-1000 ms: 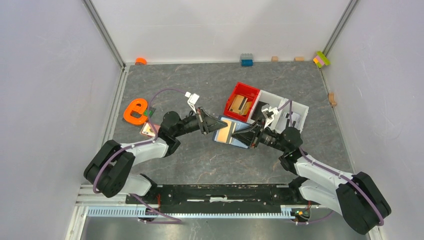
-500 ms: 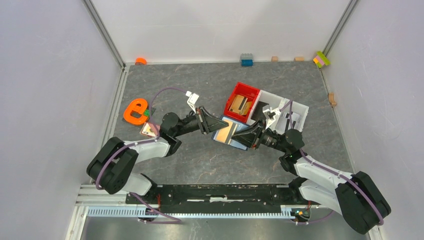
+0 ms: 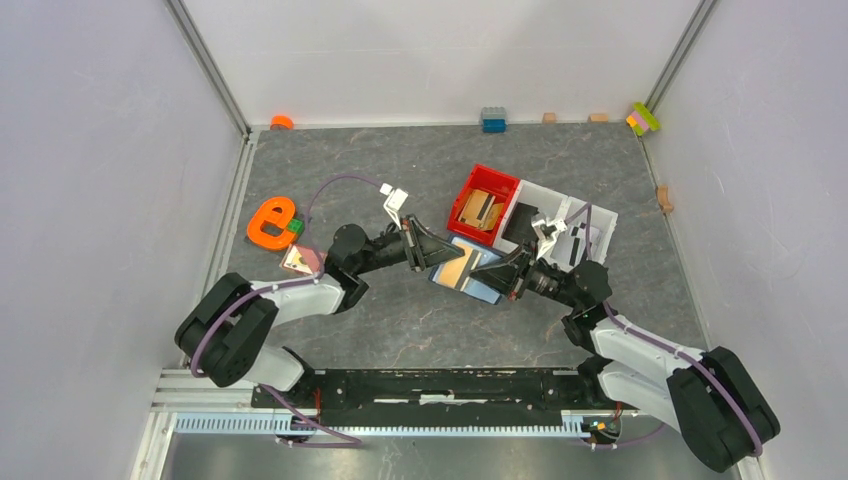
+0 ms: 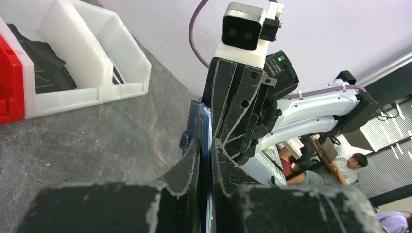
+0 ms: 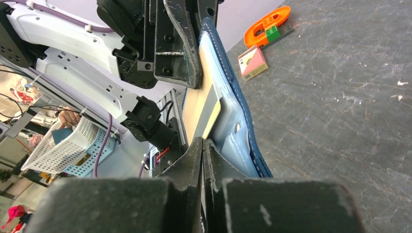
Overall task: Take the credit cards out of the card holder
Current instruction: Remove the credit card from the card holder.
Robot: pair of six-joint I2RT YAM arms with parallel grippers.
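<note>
The card holder (image 3: 484, 291) is a navy wallet held open and on edge above the table between both arms. My left gripper (image 3: 443, 258) is shut on its left edge; the left wrist view shows the thin blue edge (image 4: 200, 121) pinched between the jaws (image 4: 206, 141). A tan credit card (image 5: 201, 104) sticks partway out of the light blue pocket (image 5: 233, 121). My right gripper (image 5: 202, 141) is shut on that card's near edge, to the wallet's right (image 3: 480, 272). A small pinkish box (image 3: 300, 260) lies on the table at the left.
A red tray (image 3: 505, 180) holding tan cards and a white tray (image 3: 600, 215) stand just behind the wallet. An orange e-shaped piece (image 3: 270, 222) lies at the left by the pinkish box. Small toy blocks (image 3: 493, 119) line the back wall.
My right gripper has closed its jaws onto the card's edge. Both grippers and the wallet have shifted slightly to the right.
</note>
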